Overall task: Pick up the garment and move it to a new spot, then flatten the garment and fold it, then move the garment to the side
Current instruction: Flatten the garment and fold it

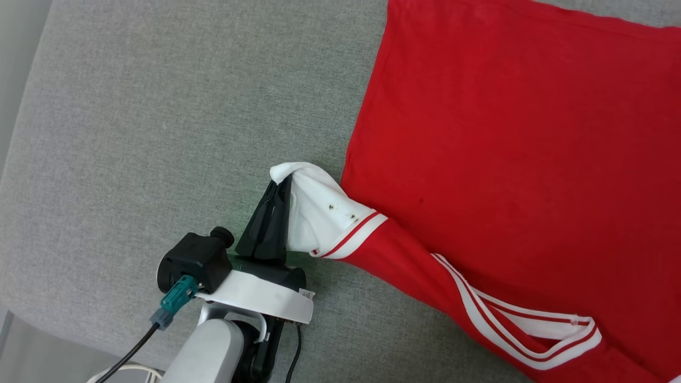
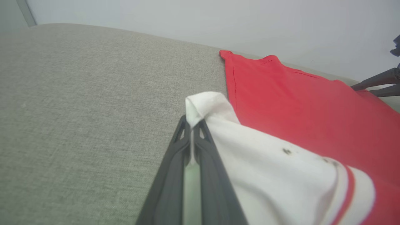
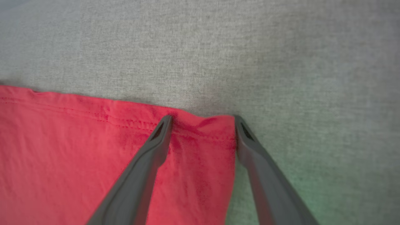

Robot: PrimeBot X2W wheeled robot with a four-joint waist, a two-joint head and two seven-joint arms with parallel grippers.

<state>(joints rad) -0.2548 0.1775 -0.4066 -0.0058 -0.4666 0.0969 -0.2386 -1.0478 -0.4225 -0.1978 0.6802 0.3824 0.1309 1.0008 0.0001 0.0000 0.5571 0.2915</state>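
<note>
The garment (image 1: 505, 149), a red jersey, lies spread on the grey cloth surface (image 1: 159, 133), filling the right half of the head view. Its white sleeve (image 1: 319, 213) with red-and-white trim is pulled up to the left. My left gripper (image 1: 281, 183) is shut on that sleeve's edge; in the left wrist view the white cloth (image 2: 281, 175) folds over the closed fingertips of the left gripper (image 2: 191, 123). My right gripper (image 3: 202, 119) is open, its fingers straddling a red corner of the garment (image 3: 200, 137) at the hem. The striped collar (image 1: 532, 330) lies at the lower right.
Bare grey cloth (image 3: 281, 62) stretches left of and beyond the garment. The surface's front edge (image 1: 64, 332) runs at the lower left of the head view, with my cables below it. A pale wall (image 2: 218, 22) rises behind the surface; the dark fingers of my right gripper show at far right.
</note>
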